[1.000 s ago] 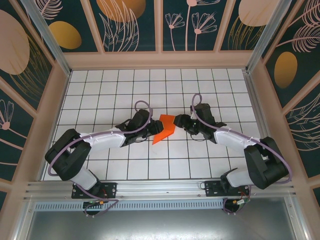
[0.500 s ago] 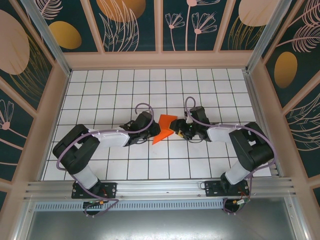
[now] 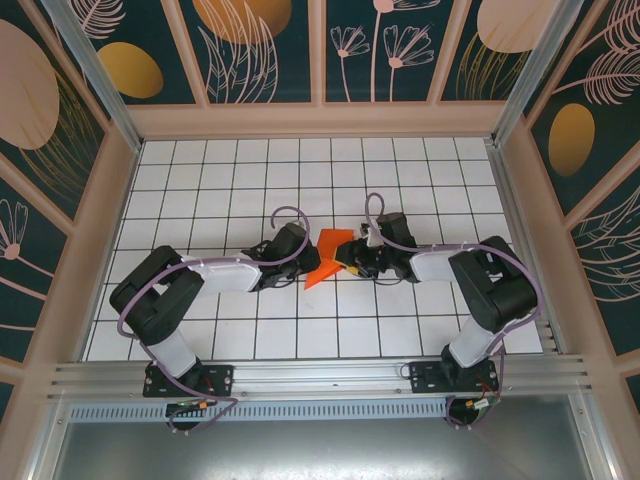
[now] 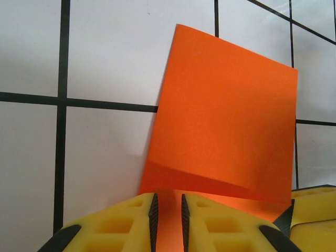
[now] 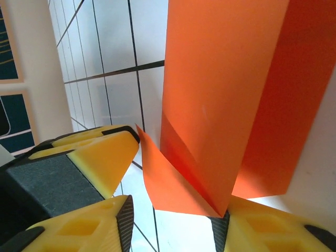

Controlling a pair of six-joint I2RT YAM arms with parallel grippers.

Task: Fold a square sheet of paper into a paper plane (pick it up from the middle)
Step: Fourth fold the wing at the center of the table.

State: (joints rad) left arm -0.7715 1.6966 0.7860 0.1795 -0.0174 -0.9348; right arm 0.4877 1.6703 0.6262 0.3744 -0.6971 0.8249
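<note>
The square sheet of paper (image 3: pixel 330 250), bright orange-red and partly folded, lies at the middle of the white grid table (image 3: pixel 220 180) between both grippers. My left gripper (image 3: pixel 306 263) is at its left edge. In the left wrist view the yellow fingers of the left gripper (image 4: pixel 168 199) stand almost together with a strip of the paper (image 4: pixel 226 115) showing in the gap between them. My right gripper (image 3: pixel 347 258) meets the sheet from the right. Its jaws (image 5: pixel 170 218) stand apart, and a raised folded corner of the paper (image 5: pixel 220 94) lies between them, touching the right-hand fingertip (image 5: pixel 218 228).
A yellow finger of the left gripper (image 5: pixel 89 157) sits close beside the right gripper's jaws. Wooden walls (image 3: pixel 110 220) fence the table on three sides, and a metal rail (image 3: pixel 320 375) runs along the near edge. Open tiles lie behind and in front of the paper.
The right gripper has slid left onto the paper's right edge and its jaws have narrowed. The left jaws have narrowed over the sheet, and both elbows have swung inward.
</note>
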